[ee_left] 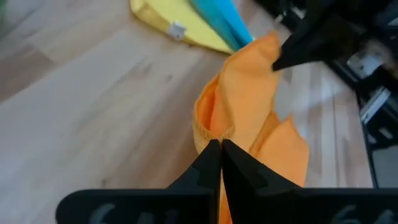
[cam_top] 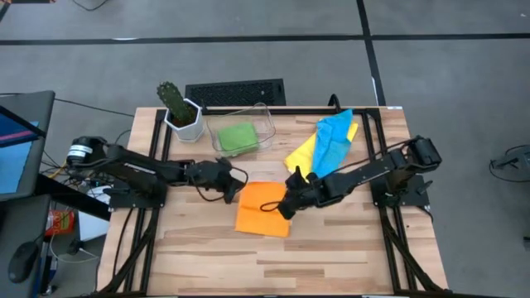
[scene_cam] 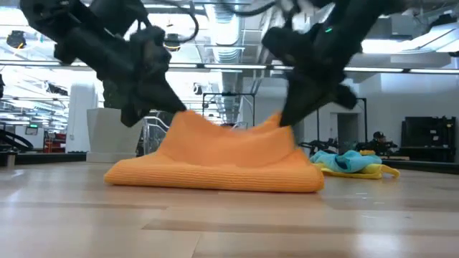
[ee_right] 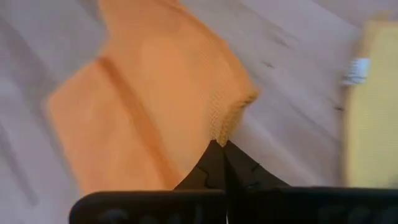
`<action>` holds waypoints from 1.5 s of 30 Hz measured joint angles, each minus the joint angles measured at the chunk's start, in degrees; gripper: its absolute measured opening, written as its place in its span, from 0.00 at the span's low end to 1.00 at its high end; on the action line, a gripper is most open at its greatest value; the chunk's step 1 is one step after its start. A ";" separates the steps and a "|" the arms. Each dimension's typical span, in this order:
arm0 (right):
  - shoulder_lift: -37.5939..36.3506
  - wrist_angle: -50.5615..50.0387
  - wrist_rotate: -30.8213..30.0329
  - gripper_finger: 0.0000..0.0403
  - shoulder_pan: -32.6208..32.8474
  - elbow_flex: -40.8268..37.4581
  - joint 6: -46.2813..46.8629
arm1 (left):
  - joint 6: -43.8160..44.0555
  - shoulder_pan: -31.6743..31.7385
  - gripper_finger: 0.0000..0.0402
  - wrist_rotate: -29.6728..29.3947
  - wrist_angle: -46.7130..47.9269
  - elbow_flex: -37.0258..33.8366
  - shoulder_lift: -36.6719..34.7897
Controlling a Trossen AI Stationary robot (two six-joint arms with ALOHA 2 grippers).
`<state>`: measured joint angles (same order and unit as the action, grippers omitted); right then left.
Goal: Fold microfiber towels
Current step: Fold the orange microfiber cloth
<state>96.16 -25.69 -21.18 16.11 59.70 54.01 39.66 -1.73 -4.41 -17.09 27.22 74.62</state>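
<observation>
The orange towel (cam_top: 263, 211) lies mid-table, its near part flat on the wood and its far edge raised at both ends (scene_cam: 222, 154). My left gripper (cam_top: 235, 189) is shut on its far left corner, my right gripper (cam_top: 287, 201) on its far right corner. A light blue towel (cam_top: 334, 136) lies crumpled on a yellow towel (cam_top: 305, 154) at the far right. A green towel (cam_top: 238, 137) rests folded inside a clear bin. My left gripper pinches the orange towel's far left corner (ee_left: 212, 129) between its two fingertips, slanting down from the table's left. That corner is lifted (scene_cam: 181, 118); the cloth sags from it to the table. One layer or several, I cannot tell. My right gripper pinches the towel's far right corner (ee_right: 225, 127) at its fingertips, slanting down from the table's right. The corner stands raised (scene_cam: 278, 123), and the cloth below it drapes slack onto the table.
A clear plastic bin (cam_top: 263, 124) and a potted cactus (cam_top: 179, 109) stand along the far edge. The blue and yellow pile sits close behind my right arm. Bare wood stretches across the near half of the table (cam_top: 273, 265).
</observation>
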 joint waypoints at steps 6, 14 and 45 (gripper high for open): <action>0.95 1.94 -3.75 0.02 5.97 0.16 0.60 | 0.08 -7.05 0.00 -1.99 2.91 -0.04 -1.80; 1.66 3.82 -8.10 0.03 12.02 0.11 0.97 | 2.06 -14.98 0.00 -7.45 5.88 -0.02 -1.34; 6.42 7.71 -8.67 0.08 18.28 0.11 -3.80 | 9.82 -25.56 0.00 -12.05 -3.19 0.04 10.60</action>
<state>102.59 -17.98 -29.85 34.39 59.81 50.21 49.49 -27.29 -16.46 -20.28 27.27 85.22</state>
